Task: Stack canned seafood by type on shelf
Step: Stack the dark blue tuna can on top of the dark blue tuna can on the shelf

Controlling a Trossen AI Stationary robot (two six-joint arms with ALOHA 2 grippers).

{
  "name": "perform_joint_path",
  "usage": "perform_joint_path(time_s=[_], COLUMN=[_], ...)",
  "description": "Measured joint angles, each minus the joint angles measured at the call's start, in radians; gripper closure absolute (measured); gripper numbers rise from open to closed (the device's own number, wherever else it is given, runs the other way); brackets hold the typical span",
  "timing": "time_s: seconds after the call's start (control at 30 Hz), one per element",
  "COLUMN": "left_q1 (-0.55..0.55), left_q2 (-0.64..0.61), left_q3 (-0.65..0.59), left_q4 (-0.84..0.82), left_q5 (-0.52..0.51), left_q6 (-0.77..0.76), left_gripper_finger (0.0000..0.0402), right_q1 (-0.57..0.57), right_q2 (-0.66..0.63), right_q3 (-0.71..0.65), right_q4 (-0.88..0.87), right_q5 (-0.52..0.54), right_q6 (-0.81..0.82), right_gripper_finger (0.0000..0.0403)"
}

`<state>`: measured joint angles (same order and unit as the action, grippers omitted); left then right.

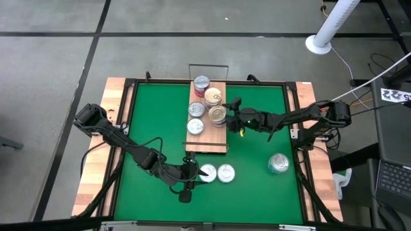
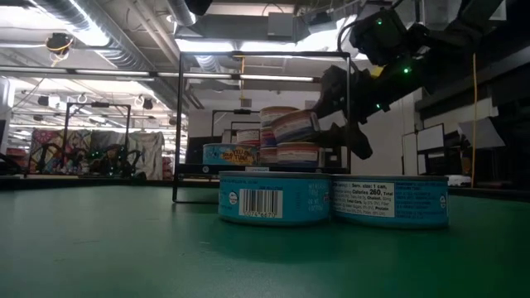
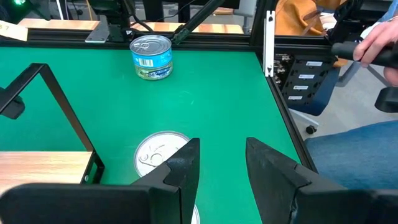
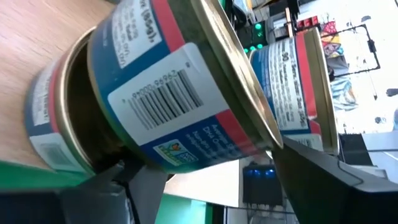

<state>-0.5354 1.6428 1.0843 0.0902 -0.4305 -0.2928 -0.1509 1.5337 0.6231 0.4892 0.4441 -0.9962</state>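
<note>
From above, your right pincer (image 1: pixel 226 115) grasps a gold-topped round tin (image 1: pixel 218 115) on the light wooden shelf (image 1: pixel 207 142). At desk level, this red-and-blue tin (image 2: pixel 296 127) sits tilted on its stack. Your left pincer (image 3: pixel 222 163), half released, is nearer the silver-topped tin (image 3: pixel 159 152).

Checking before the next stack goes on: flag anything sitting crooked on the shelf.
The tin between the right gripper's fingers is tilted, resting askew on the tin beneath it on the shelf, not flat.

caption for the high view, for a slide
Right gripper holds a tilted tin at the shelf; left gripper hovers open beside two tins on the mat.
</note>
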Motion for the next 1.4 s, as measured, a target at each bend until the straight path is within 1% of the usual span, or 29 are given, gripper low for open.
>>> perform_joint_path(time_s=[0.93, 1.1, 1.4], left_q1=[0.000, 0.000, 0.000], left_q2=[0.000, 0.000, 0.000], left_q3=[0.000, 0.000, 0.000], left_q4=[0.000, 0.000, 0.000], left_q5=[0.000, 0.000, 0.000], left_q6=[0.000, 0.000, 0.000], left_gripper_finger=[0.0277, 0.0277, 0.0277], right_q1=[0.001, 0.001, 0.001], right_q2=[-0.002, -0.002, -0.002], right_q3=[0.000, 0.000, 0.000], right_q4=[-0.020, -0.022, -0.032], right_q5=[0.009, 0.010, 0.017], right_q6=[-0.010, -0.120, -0.137], right_gripper_finger=[0.0123, 0.0123, 0.0123])
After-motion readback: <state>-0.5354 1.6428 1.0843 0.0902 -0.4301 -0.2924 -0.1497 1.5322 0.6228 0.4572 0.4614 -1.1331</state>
